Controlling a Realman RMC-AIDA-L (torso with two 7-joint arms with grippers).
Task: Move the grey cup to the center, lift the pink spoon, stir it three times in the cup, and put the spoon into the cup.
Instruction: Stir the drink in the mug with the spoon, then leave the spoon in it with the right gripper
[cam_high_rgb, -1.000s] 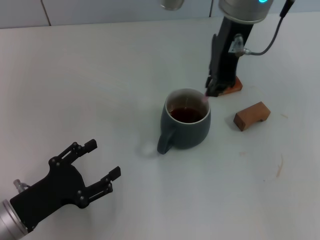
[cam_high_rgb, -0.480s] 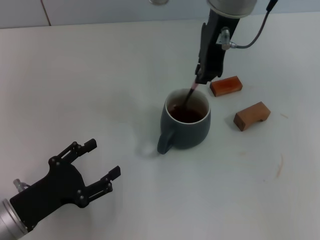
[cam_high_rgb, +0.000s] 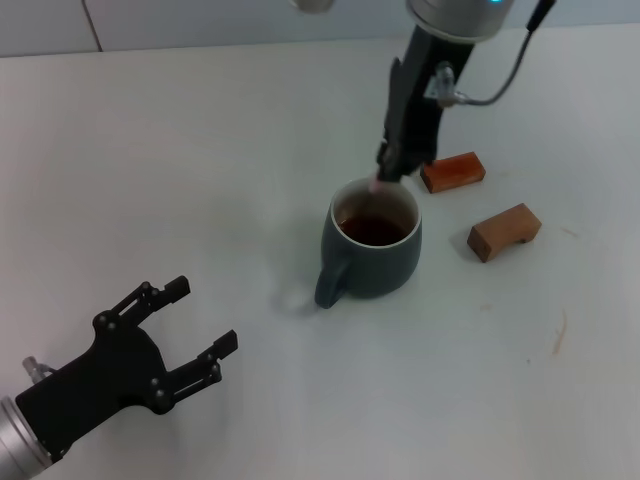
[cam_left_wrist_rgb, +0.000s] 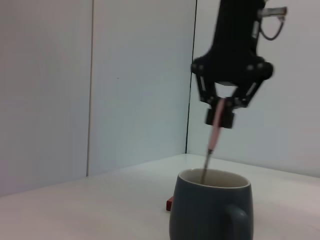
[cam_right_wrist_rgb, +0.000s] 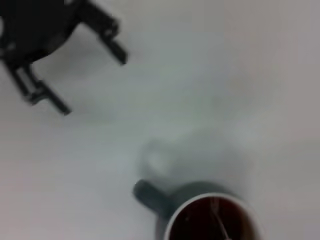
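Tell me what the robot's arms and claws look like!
The left gripper is a black claw of thin jointed bars on a silver metal wrist. The right gripper is black too, on a grey arm with a blue-green light, a small silver part and a dark cable looping off its side.

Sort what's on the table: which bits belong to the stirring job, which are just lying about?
In the job: grey cup; pink spoon, dipped in the cup; right gripper holding it.
Lying about: two brown wooden blocks beside the cup; left gripper, open, idle.
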